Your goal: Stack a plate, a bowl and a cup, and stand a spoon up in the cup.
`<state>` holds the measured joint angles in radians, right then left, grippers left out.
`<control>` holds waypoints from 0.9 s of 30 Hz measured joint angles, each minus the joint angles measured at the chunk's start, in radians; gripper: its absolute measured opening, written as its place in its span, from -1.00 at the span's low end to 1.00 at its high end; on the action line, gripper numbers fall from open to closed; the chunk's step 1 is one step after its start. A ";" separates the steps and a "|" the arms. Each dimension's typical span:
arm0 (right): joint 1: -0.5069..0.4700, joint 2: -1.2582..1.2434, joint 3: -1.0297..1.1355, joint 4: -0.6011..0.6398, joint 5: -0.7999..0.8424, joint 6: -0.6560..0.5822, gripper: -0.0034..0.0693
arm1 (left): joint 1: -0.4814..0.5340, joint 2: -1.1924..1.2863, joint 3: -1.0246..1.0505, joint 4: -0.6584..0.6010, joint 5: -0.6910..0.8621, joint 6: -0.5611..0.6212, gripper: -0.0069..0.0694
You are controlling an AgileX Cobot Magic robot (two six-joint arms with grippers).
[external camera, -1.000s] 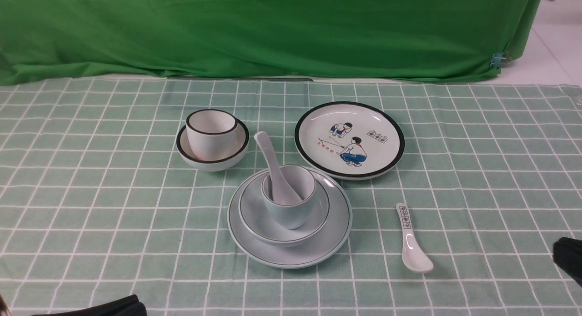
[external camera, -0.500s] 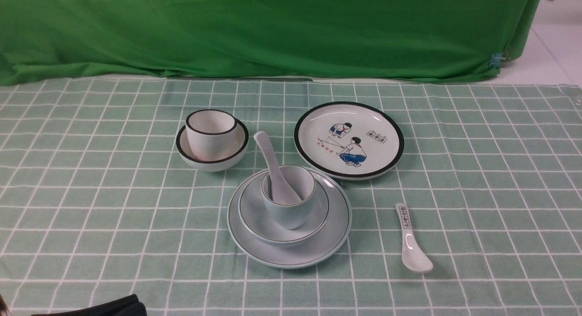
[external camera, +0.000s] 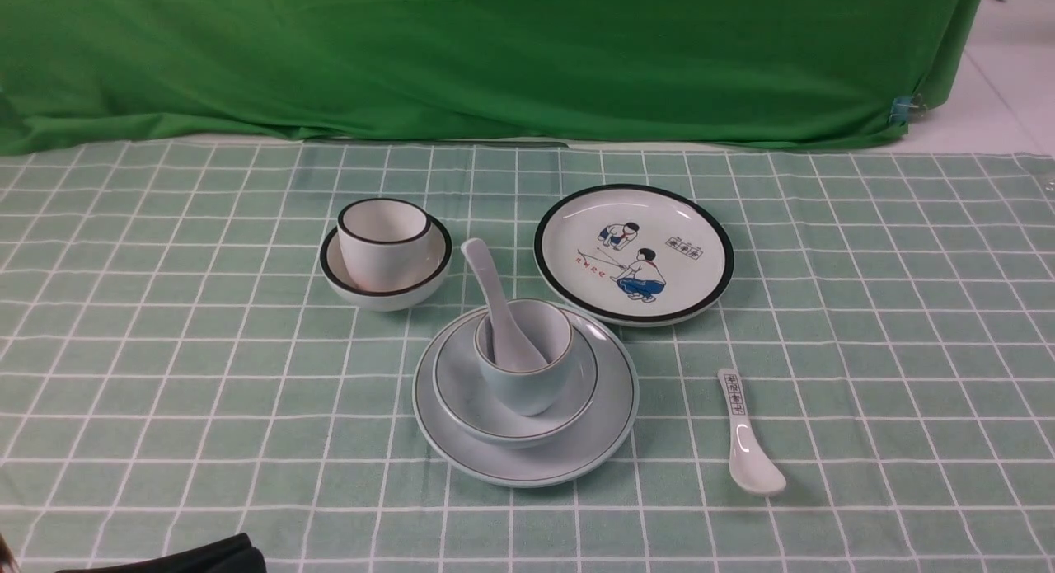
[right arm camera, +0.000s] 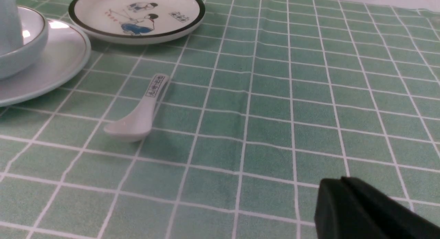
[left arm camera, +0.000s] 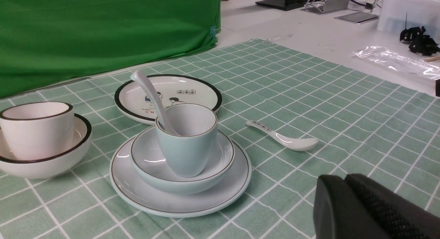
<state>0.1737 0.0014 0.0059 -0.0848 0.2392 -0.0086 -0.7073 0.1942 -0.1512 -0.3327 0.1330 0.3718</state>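
Note:
The pale blue plate [external camera: 577, 451] lies at the middle of the checked cloth with the plain bowl [external camera: 461, 396] on it. Inside the bowl stands the pale blue cup [external camera: 527, 387]. The white spoon [external camera: 486, 276] stands in the cup, its handle leaning up and to the far left. My left gripper [external camera: 241, 550] rests shut and empty at the near left edge, well short of the stack; its joined tips [left arm camera: 343, 178] show in the left wrist view. My right gripper [right arm camera: 340, 181] is shut and empty over bare cloth, out of the front view.
A black-rimmed plate with cartoon figures [external camera: 633, 254] lies behind and right of the stack. A white black-rimmed cup [external camera: 383, 243] sits in a black-rimmed bowl [external camera: 387, 294] at the back left. A short lettered spoon [external camera: 746, 441] lies to the right. Green drape [external camera: 494, 54] closes the back.
The right gripper, seen at the front view's right edge a second ago, has drawn back out of that view. The dishes and the left gripper have not moved.

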 joint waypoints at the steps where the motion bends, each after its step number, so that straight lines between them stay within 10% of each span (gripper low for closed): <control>1: 0.000 0.000 0.000 0.000 0.000 0.000 -0.83 | 0.000 0.000 0.000 0.000 0.000 0.000 -0.79; 21: 0.000 0.000 0.000 0.000 -0.001 0.009 -0.67 | 0.003 0.000 0.000 0.016 -0.012 0.000 -0.79; 27: 0.000 0.000 0.000 0.000 -0.001 0.009 -0.65 | 0.189 -0.025 0.000 0.045 -0.101 0.000 -0.79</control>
<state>0.1737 0.0014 0.0059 -0.0848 0.2383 0.0000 -0.5182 0.1692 -0.1512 -0.2874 0.0317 0.3718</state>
